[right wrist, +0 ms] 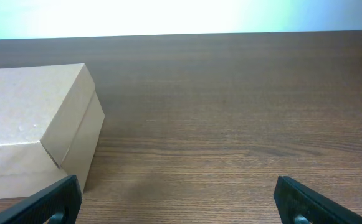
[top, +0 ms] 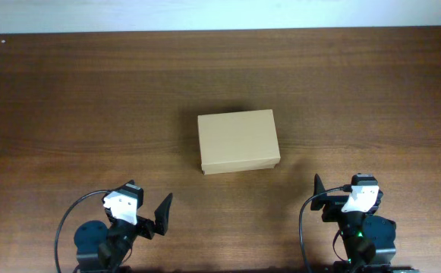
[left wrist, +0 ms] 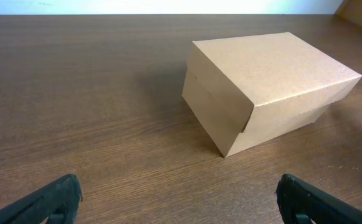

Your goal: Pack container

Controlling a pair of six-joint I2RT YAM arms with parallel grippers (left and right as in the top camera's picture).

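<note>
At lower left, left fingers (left wrist: 53,202) spread wide, holding nothing. In the middle of the dark wooden desk (top: 68,114), closed brown cardboard box (top: 238,142), lid down, well apart from both sets of fingers. At lower right, right fingers (right wrist: 308,199) likewise spread wide and empty.

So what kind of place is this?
Probably a robot lab or test bench: the left gripper and right gripper sit open at a wooden table holding a plain box.
</note>
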